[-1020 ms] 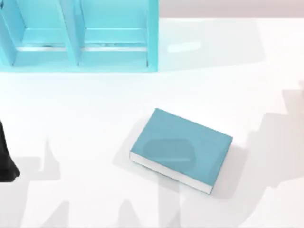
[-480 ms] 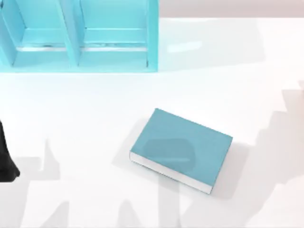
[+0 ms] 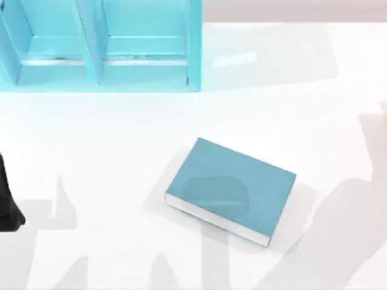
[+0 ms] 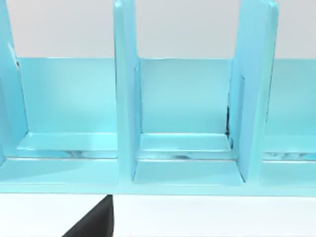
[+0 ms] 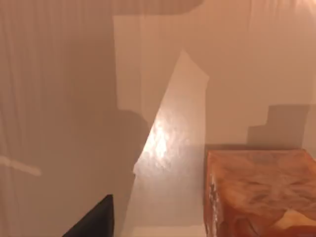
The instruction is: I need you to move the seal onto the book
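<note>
Jaw state could not be determined for either gripper. The book [image 3: 230, 190] lay flat on the white table [image 3: 121, 139], long axis running diagonally from upper left to lower right. The seal [image 5: 259, 192] stood apart on the table.

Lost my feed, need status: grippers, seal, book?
Left arm parked at table's left edge. Seal close under right wrist camera, not on book. Book flat mid-table, top bare. Shelf far left, clear of it.

The top view looks straight down on the desk [image 3: 121, 127], taking in the book [image 3: 233, 188] and the shelf [image 3: 100, 45]. The left wrist view faces the shelf [image 4: 126, 98] close and level, the part both share. The right wrist view hangs very near the seal [image 5: 259, 192], probably over the desk.
</note>
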